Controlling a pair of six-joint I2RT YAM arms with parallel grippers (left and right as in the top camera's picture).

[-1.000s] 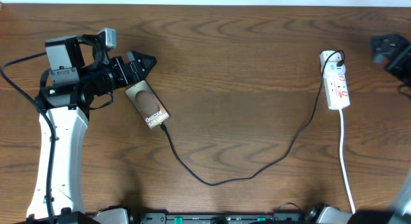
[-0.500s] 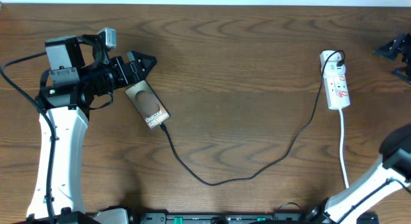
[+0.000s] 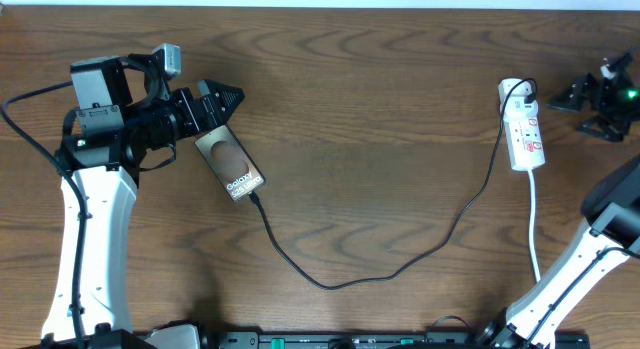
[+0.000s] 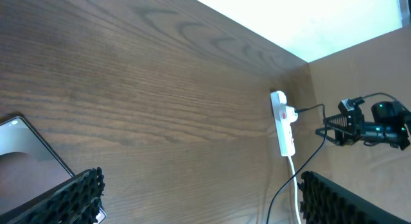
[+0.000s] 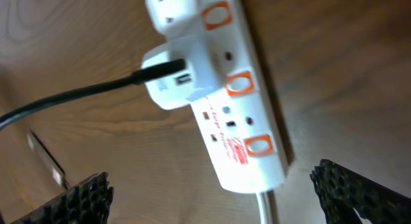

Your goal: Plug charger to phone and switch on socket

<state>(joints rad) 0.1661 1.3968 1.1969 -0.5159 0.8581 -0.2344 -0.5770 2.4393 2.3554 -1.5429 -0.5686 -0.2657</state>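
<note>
Your left gripper (image 3: pixel 226 101) sits at the bench's (image 3: pixel 380 89) left end with its fingers spread wide, clamped on nothing, right over the far end of the phone (image 3: pixel 230 161). The phone lies flat and slanted, screen up. The charger (image 3: pixel 330 283) meets the phone's near short edge, sags toward the front edge, then climbs to the socket (image 3: pixel 524 134) near the right end. Your right gripper (image 3: pixel 577 109) is just beside that socket, on its right, jaws fully apart and holding nothing. From the right wrist, the socket (image 5: pixel 237 115) lies between the pads (image 5: pixel 83 198), the black cable entering a white plug block (image 5: pixel 176 79). You cannot tell the position of the red switches.
</note>
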